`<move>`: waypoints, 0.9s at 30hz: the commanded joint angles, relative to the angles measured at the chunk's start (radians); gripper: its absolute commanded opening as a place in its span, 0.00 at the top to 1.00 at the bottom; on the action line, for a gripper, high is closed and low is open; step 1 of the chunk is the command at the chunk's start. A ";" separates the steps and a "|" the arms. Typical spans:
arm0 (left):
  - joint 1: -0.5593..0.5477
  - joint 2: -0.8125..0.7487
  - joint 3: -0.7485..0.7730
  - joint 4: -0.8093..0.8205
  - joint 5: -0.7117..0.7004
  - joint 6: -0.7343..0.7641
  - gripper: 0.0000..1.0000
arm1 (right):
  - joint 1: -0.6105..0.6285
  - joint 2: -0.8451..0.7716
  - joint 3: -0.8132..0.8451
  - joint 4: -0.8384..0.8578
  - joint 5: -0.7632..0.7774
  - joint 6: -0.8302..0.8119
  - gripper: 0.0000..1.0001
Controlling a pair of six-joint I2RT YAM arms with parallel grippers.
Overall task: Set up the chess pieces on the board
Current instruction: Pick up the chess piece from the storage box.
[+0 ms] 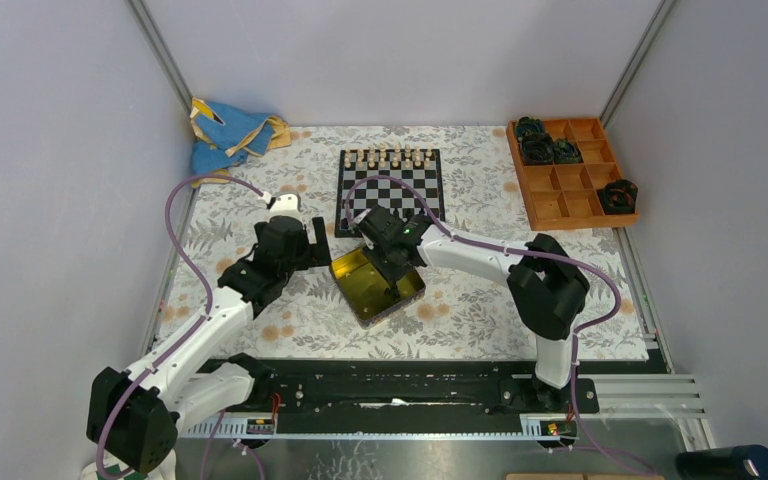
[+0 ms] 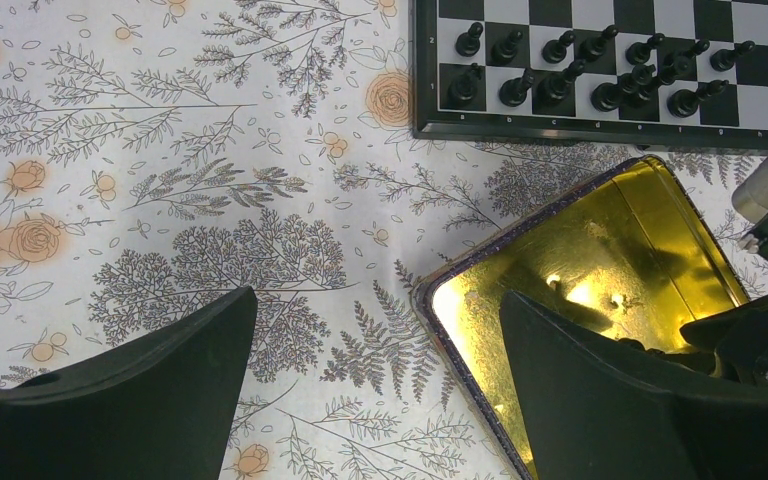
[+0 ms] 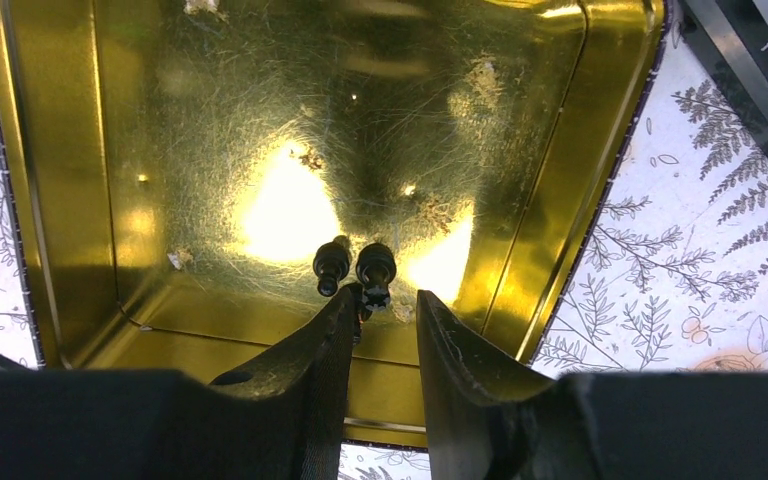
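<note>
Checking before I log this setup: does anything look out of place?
Yes: three black chess pieces lie loose in the yellow tin, just beyond the right claw, not on the board.

The board [image 1: 410,185], a small black-and-white chequered square in a thin black frame, lies flat, with cream pieces [image 1: 390,157] lined along its far edge and black pieces [image 2: 560,85] standing in two rows along its near edge. Three more black ones [image 3: 332,265] lie close together on the floor of the yellow tin [image 3: 60,150], which sits just beside the board.
</note>
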 commanded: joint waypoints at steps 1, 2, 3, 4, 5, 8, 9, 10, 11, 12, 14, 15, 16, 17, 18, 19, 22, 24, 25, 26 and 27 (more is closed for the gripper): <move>0.005 0.005 -0.009 0.057 -0.004 -0.010 0.01 | -0.009 0.010 0.005 0.026 -0.028 0.013 0.64; 0.005 0.005 -0.008 0.058 -0.004 -0.010 0.01 | -0.011 0.012 0.004 0.027 -0.031 0.014 0.64; 0.005 0.006 -0.009 0.058 -0.004 -0.010 0.01 | -0.012 0.013 0.001 0.028 -0.034 0.014 0.64; 0.005 0.006 -0.007 0.058 -0.003 -0.010 0.01 | -0.012 0.014 -0.001 0.030 -0.036 0.015 0.64; 0.005 0.006 -0.007 0.057 -0.004 -0.010 0.01 | -0.012 0.016 -0.003 0.030 -0.039 0.016 0.64; 0.005 0.006 -0.010 0.057 -0.003 -0.010 0.01 | -0.013 0.019 -0.009 0.033 -0.044 0.019 0.64; 0.005 0.007 -0.010 0.057 -0.004 -0.010 0.01 | -0.013 0.020 -0.011 0.033 -0.044 0.020 0.64; 0.005 0.007 -0.010 0.058 -0.002 -0.011 0.01 | -0.013 0.021 -0.015 0.035 -0.044 0.021 0.64; 0.005 0.007 -0.009 0.059 -0.002 -0.011 0.01 | -0.014 0.021 -0.018 0.037 -0.045 0.021 0.64; 0.005 0.009 -0.010 0.060 -0.002 -0.012 0.01 | -0.015 0.023 -0.022 0.039 -0.045 0.023 0.64; 0.005 0.009 -0.010 0.060 -0.001 -0.012 0.01 | -0.017 0.024 -0.030 0.041 -0.047 0.024 0.64; 0.005 0.008 -0.010 0.060 -0.001 -0.012 0.01 | -0.017 0.025 -0.033 0.044 -0.048 0.026 0.64; 0.005 0.010 -0.009 0.059 -0.001 -0.012 0.01 | -0.017 0.024 -0.036 0.046 -0.048 0.026 0.64; 0.005 0.010 -0.009 0.060 0.000 -0.012 0.01 | -0.018 0.024 -0.039 0.047 -0.048 0.027 0.64; 0.005 0.009 -0.009 0.061 0.001 -0.012 0.01 | -0.019 0.024 -0.039 0.049 -0.049 0.028 0.64; 0.005 0.011 -0.009 0.061 0.001 -0.012 0.01 | -0.021 0.026 -0.041 0.050 -0.050 0.029 0.64; 0.005 0.013 -0.010 0.061 0.002 -0.012 0.01 | -0.023 0.028 -0.045 0.050 -0.056 0.030 0.65; 0.005 0.015 -0.009 0.061 0.002 -0.011 0.01 | -0.024 0.029 -0.050 0.055 -0.060 0.030 0.65; 0.005 0.015 -0.010 0.061 0.003 -0.012 0.01 | -0.024 0.029 -0.052 0.056 -0.062 0.031 0.66; 0.005 0.015 -0.010 0.060 0.003 -0.012 0.01 | -0.027 0.030 -0.055 0.056 -0.065 0.032 0.66; 0.005 0.016 -0.010 0.061 0.003 -0.012 0.01 | -0.027 0.032 -0.058 0.057 -0.067 0.031 0.66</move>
